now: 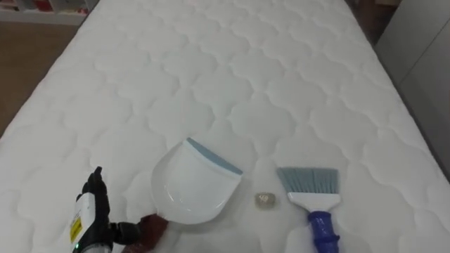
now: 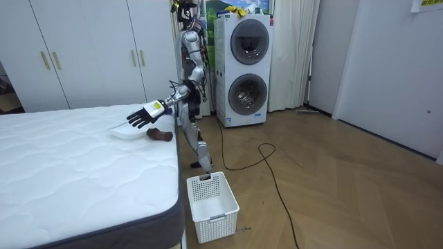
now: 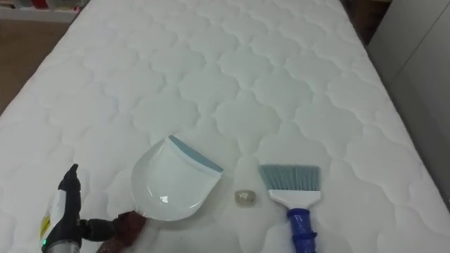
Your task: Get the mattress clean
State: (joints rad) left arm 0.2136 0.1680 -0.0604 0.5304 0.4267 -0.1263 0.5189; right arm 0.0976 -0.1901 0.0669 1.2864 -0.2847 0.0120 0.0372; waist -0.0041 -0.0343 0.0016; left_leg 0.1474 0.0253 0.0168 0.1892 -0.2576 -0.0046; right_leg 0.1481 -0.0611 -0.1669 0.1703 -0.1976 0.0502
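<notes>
Stacked washing machines [image 2: 248, 69], white wardrobe doors [image 2: 90, 55], wooden floor [image 2: 346, 187]

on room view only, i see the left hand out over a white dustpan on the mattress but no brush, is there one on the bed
Observer: Yes. A hand brush with grey-blue bristles and a blue handle lies flat on the white quilted mattress, to the robot's right of the white plastic dustpan and apart from it.
Operator: anything there to sweep up
Observer: One small pale scrap lies on the mattress between the dustpan and the brush.
Operator: which way does the pan open
Observer: Its grey-blue lip faces away from the robot, angled to its right, on the far side from the open left hand.
</notes>
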